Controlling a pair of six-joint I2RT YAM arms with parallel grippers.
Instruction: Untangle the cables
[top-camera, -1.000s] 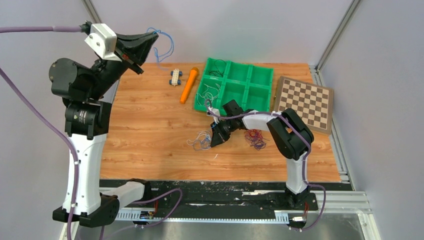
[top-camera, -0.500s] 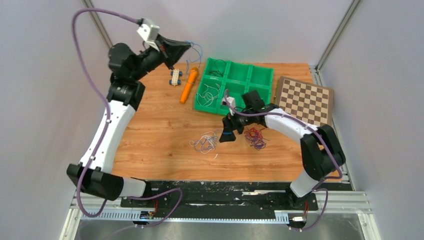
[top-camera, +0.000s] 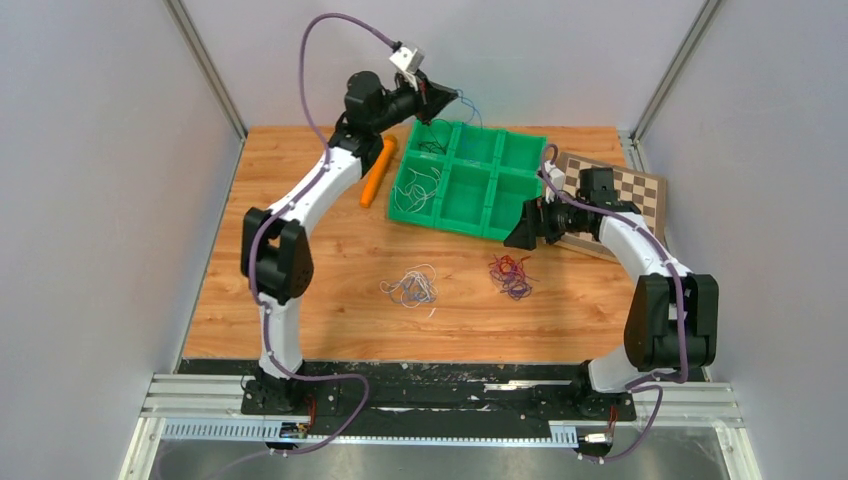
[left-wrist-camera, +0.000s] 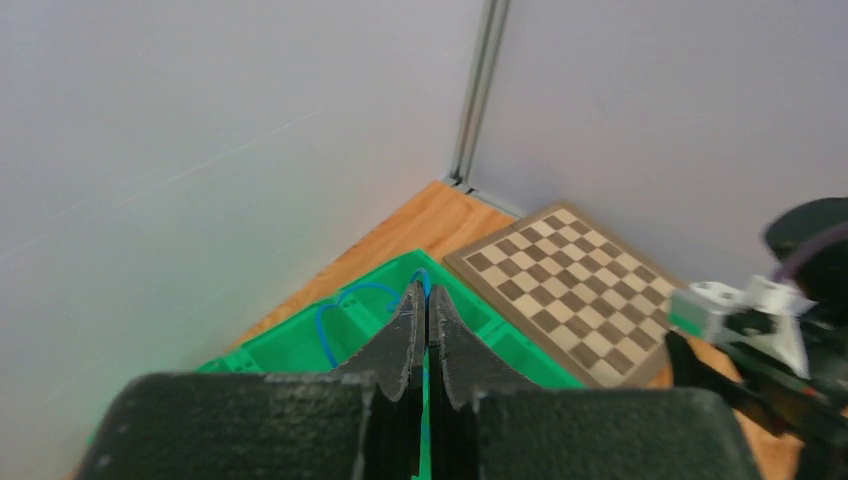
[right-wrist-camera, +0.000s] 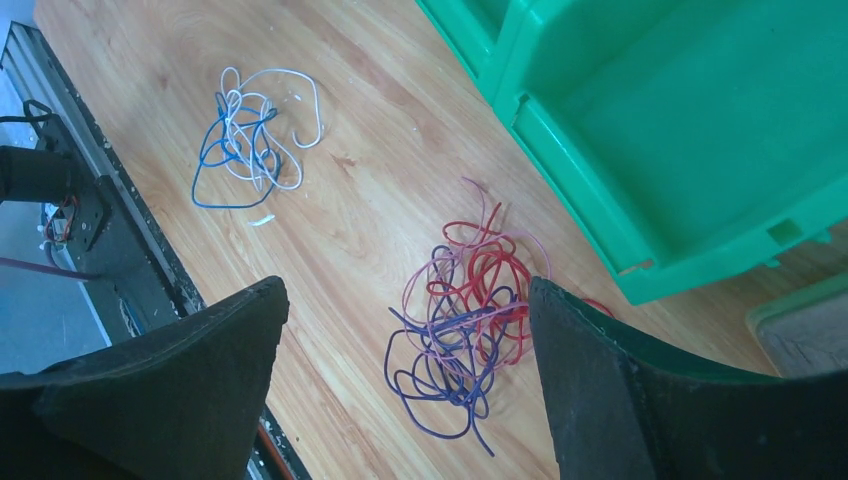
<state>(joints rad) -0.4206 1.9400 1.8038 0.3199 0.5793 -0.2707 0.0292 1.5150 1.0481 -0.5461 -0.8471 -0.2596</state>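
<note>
Two clumps of thin cables lie on the wooden table: a white and blue one (top-camera: 410, 287) (right-wrist-camera: 250, 135) and a red and purple one (top-camera: 511, 275) (right-wrist-camera: 470, 330). High over the back left corner of the green tray (top-camera: 470, 212), my left gripper (top-camera: 447, 100) (left-wrist-camera: 427, 295) is shut on a thin blue cable (top-camera: 470, 106) (left-wrist-camera: 335, 305) that loops out from its tips. My right gripper (top-camera: 520, 235) (right-wrist-camera: 408, 290) stands open and empty above the red and purple clump, beside the tray's front right corner.
The tray (right-wrist-camera: 600, 200) has several compartments; white strands (top-camera: 420, 185) and dark strands (top-camera: 432, 140) lie in its left ones. A chessboard (top-camera: 640, 195) (left-wrist-camera: 570, 270) lies at the right, an orange carrot-like toy (top-camera: 375, 180) left of the tray. Grey walls close in three sides.
My left arm swung from the back left to above the tray, carrying the blue cable. My right gripper opened and drew back to the right, away from the white and blue clump.
</note>
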